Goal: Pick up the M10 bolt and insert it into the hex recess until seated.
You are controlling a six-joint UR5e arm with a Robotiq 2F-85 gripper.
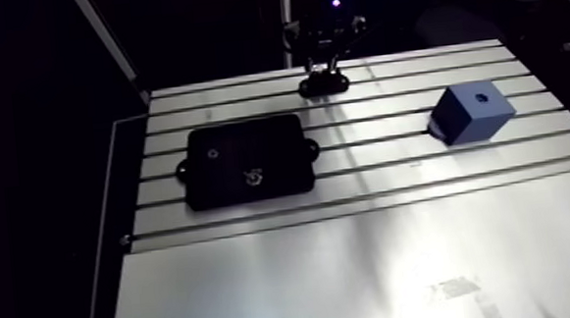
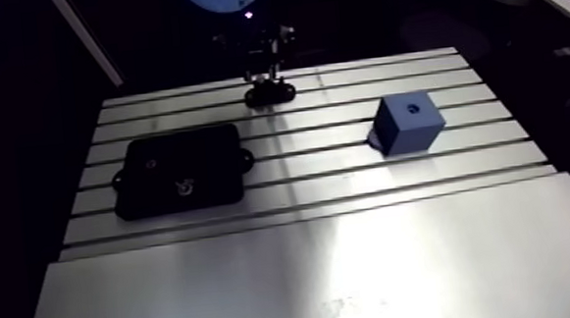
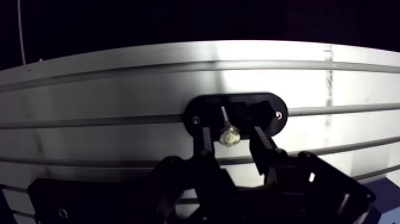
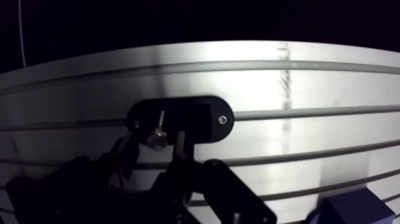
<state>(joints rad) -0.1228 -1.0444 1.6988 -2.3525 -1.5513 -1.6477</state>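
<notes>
The M10 bolt (image 3: 228, 136) lies on a small black oval holder (image 3: 271, 108) at the far side of the slotted table (image 1: 377, 261), its head toward the gripper and its shank pointing away. My gripper (image 3: 231, 133) hangs low over the holder, open, with one finger on each side of the bolt head and gaps showing on both sides. In the arm view the gripper (image 1: 322, 67) stands at the table's back edge. A black flat plate (image 1: 247, 159) with a small hole and a shiny spot lies on the left of the table; which one is the hex recess I cannot tell.
A blue cube (image 1: 472, 112) with a small hole in its top stands to the right of the middle of the table. The table's front half is smooth sheet without slots. A slanted frame bar (image 1: 106, 34) rises at the back left.
</notes>
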